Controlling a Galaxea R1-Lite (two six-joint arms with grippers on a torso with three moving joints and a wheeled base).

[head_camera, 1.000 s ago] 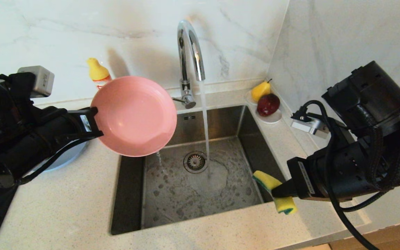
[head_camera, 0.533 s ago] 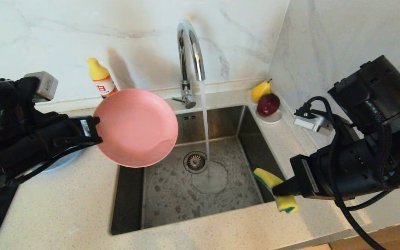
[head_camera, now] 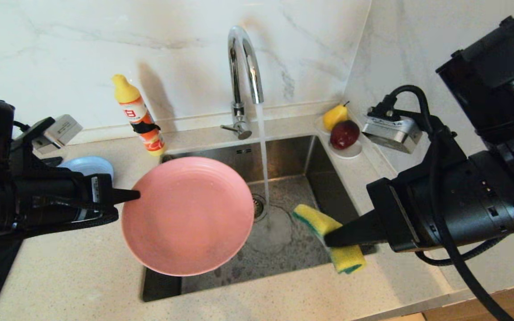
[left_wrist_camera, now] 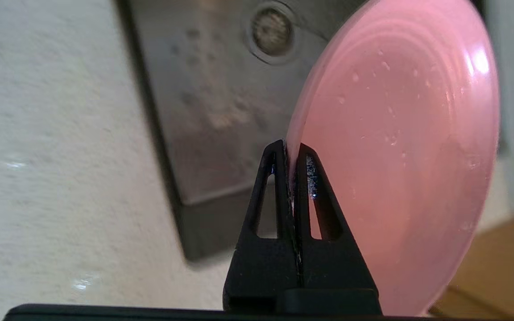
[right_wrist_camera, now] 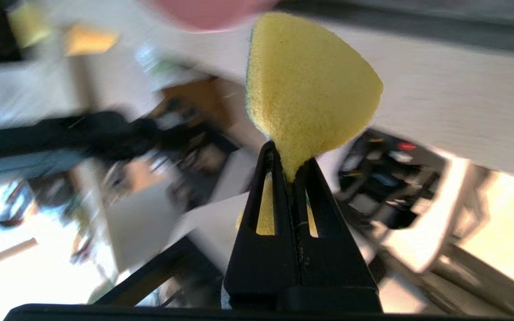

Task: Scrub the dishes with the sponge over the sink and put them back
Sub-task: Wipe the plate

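Note:
A large pink plate point(head_camera: 188, 216) hangs over the front left part of the steel sink point(head_camera: 324, 178), its ringed face turned up. My left gripper point(head_camera: 134, 195) is shut on the plate's left rim. In the left wrist view the rim sits pinched between the fingers of the left gripper point(left_wrist_camera: 290, 149), and the plate point(left_wrist_camera: 400, 147) carries water drops. My right gripper point(head_camera: 328, 240) is shut on the yellow and green sponge point(head_camera: 328, 236), held over the sink's front right, a short gap from the plate. In the right wrist view, the right gripper point(right_wrist_camera: 289, 156) squeezes the sponge point(right_wrist_camera: 306, 89) at its waist.
Water runs from the chrome tap point(head_camera: 241, 67) onto the sink floor beside the drain point(head_camera: 258, 203). A grey-blue plate point(head_camera: 88, 166) lies on the counter at the left. A yellow-capped bottle point(head_camera: 141, 118) stands behind it. A white saucer point(head_camera: 350, 151) with fruit sits at the back right.
My left arm has lowered the pink plate toward the sink's front left and rolled it flatter. My right gripper has carried the sponge leftward over the sink, closer to the plate.

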